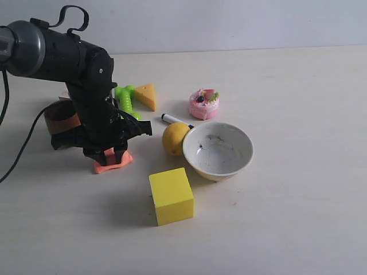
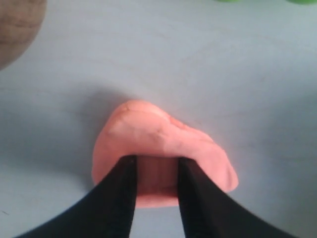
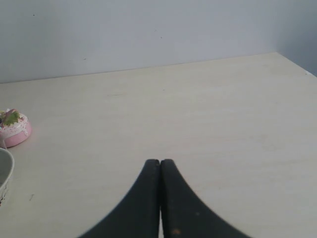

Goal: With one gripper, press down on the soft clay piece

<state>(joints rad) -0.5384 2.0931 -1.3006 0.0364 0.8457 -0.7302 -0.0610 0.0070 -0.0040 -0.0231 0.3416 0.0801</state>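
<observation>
The soft clay piece (image 1: 121, 162) is a flat salmon-orange lump lying on the table left of centre. My left gripper (image 1: 113, 153) stands straight down on it. In the left wrist view both black fingertips (image 2: 128, 166) rest on the clay (image 2: 148, 129), a little apart, with a strip of clay showing in the gap; the left gripper (image 2: 156, 159) is open. My right gripper (image 3: 159, 161) is shut with nothing in it, above bare table, and does not appear in the exterior view.
A yellow cube (image 1: 171, 196) sits at the front. A white bowl (image 1: 248, 150), a yellow ball (image 1: 174, 137) and a marker (image 1: 172, 119) lie to the right. Behind are a pink toy cake (image 1: 204, 103), a cheese wedge (image 1: 147, 95), a green toy (image 1: 127, 98) and a brown ring (image 1: 60, 117).
</observation>
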